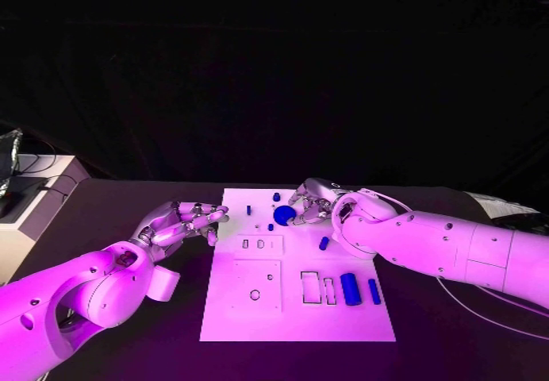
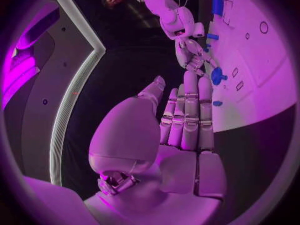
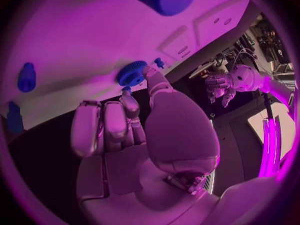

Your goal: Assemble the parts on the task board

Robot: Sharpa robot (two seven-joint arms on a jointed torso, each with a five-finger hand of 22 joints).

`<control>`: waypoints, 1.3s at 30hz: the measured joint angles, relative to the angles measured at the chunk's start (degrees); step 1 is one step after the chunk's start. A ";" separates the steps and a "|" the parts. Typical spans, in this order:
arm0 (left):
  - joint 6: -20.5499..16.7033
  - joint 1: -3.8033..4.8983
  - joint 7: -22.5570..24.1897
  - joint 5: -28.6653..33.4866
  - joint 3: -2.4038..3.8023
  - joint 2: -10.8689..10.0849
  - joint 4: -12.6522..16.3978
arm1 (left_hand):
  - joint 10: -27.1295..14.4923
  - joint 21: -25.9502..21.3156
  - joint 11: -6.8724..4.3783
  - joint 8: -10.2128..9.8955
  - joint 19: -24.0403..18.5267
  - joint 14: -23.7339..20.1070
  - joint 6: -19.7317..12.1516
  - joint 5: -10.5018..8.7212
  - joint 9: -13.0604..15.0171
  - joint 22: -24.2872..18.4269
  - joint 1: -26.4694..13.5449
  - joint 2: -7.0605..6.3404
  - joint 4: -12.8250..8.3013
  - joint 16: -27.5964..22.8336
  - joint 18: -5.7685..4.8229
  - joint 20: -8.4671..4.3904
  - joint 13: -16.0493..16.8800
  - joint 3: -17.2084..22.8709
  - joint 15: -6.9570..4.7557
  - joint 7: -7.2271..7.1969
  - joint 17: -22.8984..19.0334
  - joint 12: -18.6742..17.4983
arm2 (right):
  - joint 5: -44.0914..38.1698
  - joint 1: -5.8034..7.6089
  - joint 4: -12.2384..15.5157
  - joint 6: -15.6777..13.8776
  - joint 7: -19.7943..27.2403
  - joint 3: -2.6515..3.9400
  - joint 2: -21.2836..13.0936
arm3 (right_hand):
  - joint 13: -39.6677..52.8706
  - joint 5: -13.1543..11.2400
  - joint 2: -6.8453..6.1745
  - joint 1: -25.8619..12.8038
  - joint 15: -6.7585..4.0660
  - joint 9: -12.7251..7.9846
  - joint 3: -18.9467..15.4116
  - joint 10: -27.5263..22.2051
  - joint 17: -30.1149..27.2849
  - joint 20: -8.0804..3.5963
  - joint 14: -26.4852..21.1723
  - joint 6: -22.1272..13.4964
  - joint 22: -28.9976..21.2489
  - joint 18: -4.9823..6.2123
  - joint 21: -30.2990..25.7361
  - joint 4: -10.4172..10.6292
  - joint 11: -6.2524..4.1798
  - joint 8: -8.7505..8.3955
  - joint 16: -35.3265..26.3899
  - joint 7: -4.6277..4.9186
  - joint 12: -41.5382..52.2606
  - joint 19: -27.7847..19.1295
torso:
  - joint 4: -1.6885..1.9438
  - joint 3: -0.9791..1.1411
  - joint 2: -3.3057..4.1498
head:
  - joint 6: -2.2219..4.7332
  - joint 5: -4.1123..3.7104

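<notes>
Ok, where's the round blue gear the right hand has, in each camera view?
Head view: the blue gear is on the white board's far part, at the right hand's fingertips.
Left wrist view: gear at the board's edge.
Right wrist view: gear at the fingertips.
Shared landmark: the board.

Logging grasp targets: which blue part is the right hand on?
The round blue gear near the task board's far end; the right hand pinches it. It is disc-shaped; the other blue parts, like the cylinder, are elongated and untouched.
</notes>
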 measured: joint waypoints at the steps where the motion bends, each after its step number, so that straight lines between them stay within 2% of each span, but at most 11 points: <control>1: 0.00 0.00 0.00 0.00 0.00 0.02 -0.01 | 0.00 0.00 0.00 0.00 0.00 0.00 0.00 0.00 0.00 0.00 0.00 0.00 0.00 0.00 0.00 0.00 0.00 0.00 0.00 0.00 0.00 0.00 | 0.18 -0.01 -0.08 0.24 -0.04 0.00 0.16 | 0.00 0.00 0.00 0.00 0.00 0.00 0.00 0.00 0.00 0.00 0.00 0.00 0.00 0.00 0.00 0.00 0.00 0.00 0.00 0.00 0.00 0.00 | 0.00 -0.02 0.01 | -0.02 -0.01; 5: 0.01 0.00 0.00 0.00 0.00 0.10 -0.07 | 0.00 0.00 0.00 0.00 0.00 0.00 0.00 0.00 0.00 0.00 0.00 0.00 0.00 0.00 0.00 0.00 0.00 0.00 0.00 0.00 0.00 0.00 | 0.69 -0.01 -0.52 0.78 -0.10 -0.01 0.66 | 0.07 0.04 0.02 -0.02 0.00 0.00 -0.02 0.00 0.05 0.00 0.00 -0.01 0.00 0.00 0.00 -0.05 0.00 0.00 0.00 0.01 0.45 0.00 | 0.03 -0.06 0.01 | -0.08 -0.13; 12: 0.02 0.00 0.00 0.00 0.00 0.11 -0.13 | 0.00 -0.03 0.00 0.00 0.00 0.00 0.00 0.00 0.00 0.00 0.00 0.00 0.00 0.00 0.00 0.00 0.00 0.00 0.00 0.00 0.00 0.00 | 1.33 -0.01 -1.30 1.06 -0.12 -0.01 1.48 | 0.31 0.92 1.69 -1.07 0.00 0.00 -0.09 0.12 0.15 0.00 0.00 0.21 -0.01 -0.01 0.00 -2.09 -0.12 0.00 0.00 0.23 0.90 0.00 | 0.07 -0.08 -0.02 | -0.16 -0.15; 18: 0.03 0.00 0.00 -0.01 0.00 0.12 -0.16 | 0.00 0.25 0.00 0.00 0.00 0.00 0.00 0.00 0.00 -0.32 -0.23 0.23 0.00 0.00 0.00 0.00 0.00 0.00 0.00 0.00 0.01 0.00 | 1.66 -0.01 -2.01 1.10 -0.12 -0.01 2.08 | 0.32 1.14 1.70 -1.08 0.00 0.00 -0.04 0.22 0.21 0.00 0.00 0.39 -0.01 -0.02 0.00 -2.20 -0.22 0.00 0.00 0.06 0.90 0.00 | 0.07 -0.07 -0.02 | -0.27 -0.11; 22: 0.03 0.00 -0.01 -0.01 0.00 0.17 -0.29 | 0.00 0.25 0.00 0.00 0.00 0.00 0.00 0.00 0.00 -0.31 -0.23 0.23 0.00 0.00 0.00 0.00 0.00 0.00 0.00 0.00 0.01 0.00 | 1.76 0.01 -2.40 1.16 -0.12 0.00 2.23 | 0.47 1.48 2.37 -1.29 0.00 0.00 0.17 0.30 0.21 0.00 0.00 0.94 0.04 -0.02 0.00 -2.48 -0.29 0.00 0.00 -0.09 1.01 0.00 | 0.07 -0.05 -0.01 | -0.36 -0.11; 26: 0.04 -0.01 -0.03 -0.01 0.00 0.25 -0.39 | 0.00 0.24 0.00 0.00 0.00 0.00 0.00 0.00 0.00 -0.31 -0.23 0.23 0.00 0.00 0.00 0.00 0.00 0.00 0.00 0.00 0.01 0.00 | 1.79 0.01 -2.66 1.26 -0.12 0.01 2.39 | 0.55 1.72 3.72 -1.13 0.00 0.00 0.79 0.63 0.20 0.00 0.00 1.40 0.04 -0.02 0.00 -3.99 -0.42 0.00 0.00 -0.12 1.17 0.00 | 0.03 -0.03 -0.01 | -0.39 -0.11; 27: 0.05 -0.01 -0.03 -0.01 0.00 0.27 -0.41 | 0.00 0.24 0.00 0.00 0.00 0.00 0.00 0.00 0.00 -0.31 -0.23 0.23 0.00 0.00 0.00 0.00 0.00 0.00 0.00 0.00 0.01 0.00 | 1.79 0.02 -2.72 1.29 -0.12 0.02 2.45 | 0.55 1.71 3.72 -1.14 0.00 0.00 0.96 0.63 0.20 0.00 0.00 1.58 0.04 -0.02 0.00 -4.47 -0.42 0.00 0.00 -0.30 1.17 0.00 | 0.03 -0.03 -0.01 | -0.40 -0.11; 31: 0.06 -0.01 -0.04 -0.01 0.00 0.31 -0.44 | 0.00 0.24 0.00 0.00 0.00 0.00 0.00 0.00 0.00 -0.31 -0.23 0.23 0.00 0.00 0.00 0.00 0.00 0.00 0.00 0.00 0.01 0.00 | 1.61 0.05 -2.86 1.36 -0.10 0.05 2.63 | 0.77 0.35 4.99 -0.46 0.00 -0.07 3.15 0.73 0.24 0.00 0.01 2.31 0.04 -0.02 0.00 -6.60 -0.50 -0.01 0.00 -0.23 1.17 0.00 | 0.00 0.00 0.00 | -0.41 -0.12; 39: 0.08 -0.02 -0.06 -0.01 0.00 0.31 -0.50 | 0.00 0.24 0.00 0.00 0.00 0.00 0.00 0.00 0.00 -0.31 -0.23 0.23 0.00 0.00 0.00 0.00 0.00 0.00 0.00 0.00 0.01 0.00 | 0.44 0.22 -2.77 1.18 0.04 0.18 2.80 | 1.25 0.09 6.46 0.22 -0.44 -0.29 7.40 1.16 0.42 -0.35 0.01 4.62 0.03 -0.03 0.23 -10.26 -1.14 -0.50 0.00 -1.87 1.50 0.12 | 0.01 0.03 0.01 | -0.52 -0.15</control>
